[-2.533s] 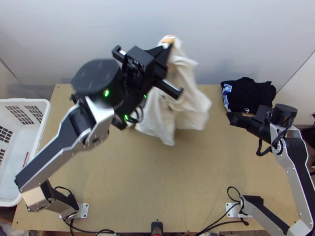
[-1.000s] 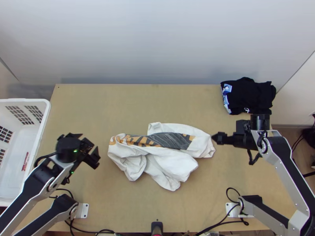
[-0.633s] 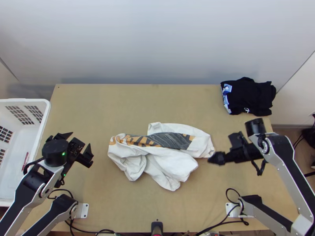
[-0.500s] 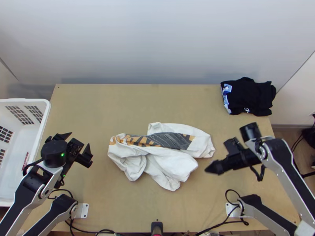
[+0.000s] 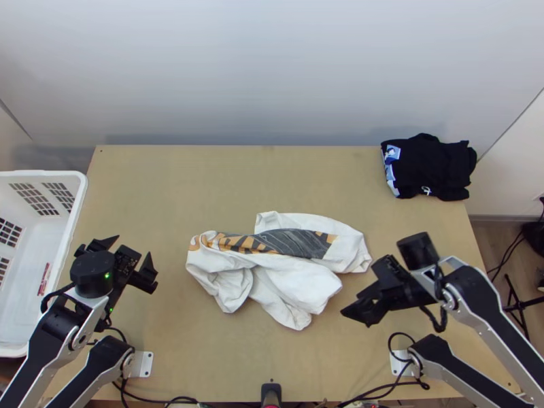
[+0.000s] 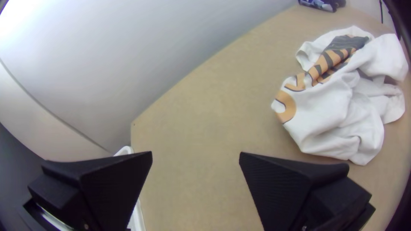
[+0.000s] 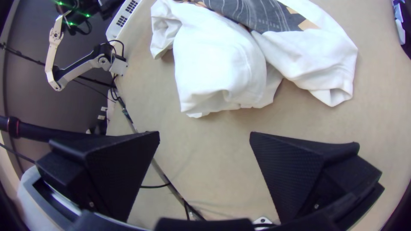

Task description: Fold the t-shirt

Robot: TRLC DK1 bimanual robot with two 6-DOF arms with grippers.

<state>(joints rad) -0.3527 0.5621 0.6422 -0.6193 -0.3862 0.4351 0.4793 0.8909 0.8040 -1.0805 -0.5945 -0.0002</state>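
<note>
"Where does your T-shirt (image 5: 282, 275) lie?"

"You have it bunched near the middle of the counter (image 5: 238, 183). It's white, and its orange-and-black striped print (image 5: 238, 243) and dark grey panel (image 5: 292, 243) run in a band from left to right. Loose white folds spill toward your near side, and another strip of white cloth shows along the far side of the grey panel."

"And your left end effector (image 5: 134, 246)?"

"It hangs over the left part of the counter, between the laundry basket (image 5: 77, 197) and the shirt, apart from the cloth. In the left wrist view, you can see its two flat black fingers (image 6: 282, 188) standing wide apart."

"What about your right end effector (image 5: 355, 317)?"

"That one is over the counter too, just off the near right side of your shirt. The right wrist view gives you its fingers (image 7: 295, 171) set wide, with the white cloth beyond the tips."

"Anything else around you?"

"Your basket is white plastic with slotted walls, at the left edge. Folded black clothing (image 5: 435, 166) with a blue-and-white patch sits at your far right corner."
</note>
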